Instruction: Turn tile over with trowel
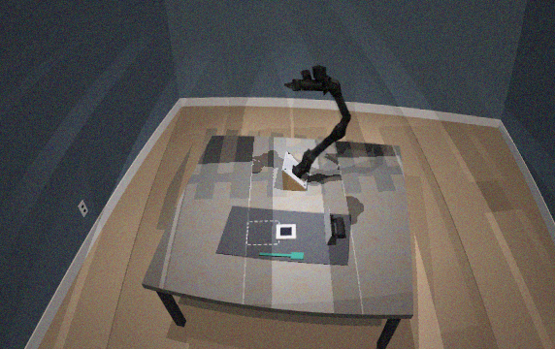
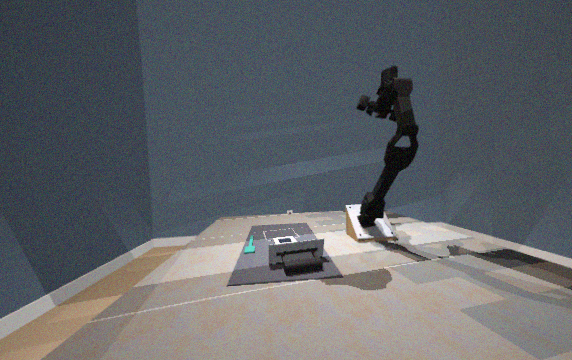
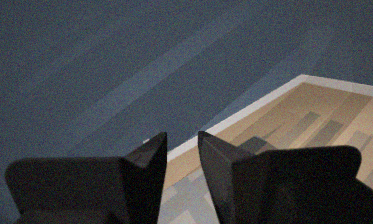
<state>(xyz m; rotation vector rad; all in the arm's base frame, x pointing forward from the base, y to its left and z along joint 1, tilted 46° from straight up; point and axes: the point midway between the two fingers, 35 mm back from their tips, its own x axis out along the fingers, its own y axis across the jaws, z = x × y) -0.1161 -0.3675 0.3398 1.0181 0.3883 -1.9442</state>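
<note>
The tile (image 1: 285, 231) (image 2: 285, 241) is a white square with a dark square marking on its upper face. It lies flat on the dark mat (image 1: 231, 244) (image 2: 248, 276), at the right side of the dashed outline (image 1: 246, 237) in the top view. A grey blade with a black bar handle (image 1: 339, 227) (image 2: 303, 261), seemingly the trowel, stands on edge on the mat's right part. My gripper (image 1: 286, 85) (image 3: 182, 138) is partly open and empty, high above the table near its back edge, far from tile and trowel. A narrow gap shows between the fingertips in the wrist view.
A teal long-handled tool (image 1: 297, 255) (image 2: 250, 248) lies on the mat near its front edge. The arm stands on a white-topped wedge base (image 1: 286, 164) (image 2: 353, 212) behind the mat. The table (image 1: 200, 271) is surrounded by wooden floor and blue-grey walls.
</note>
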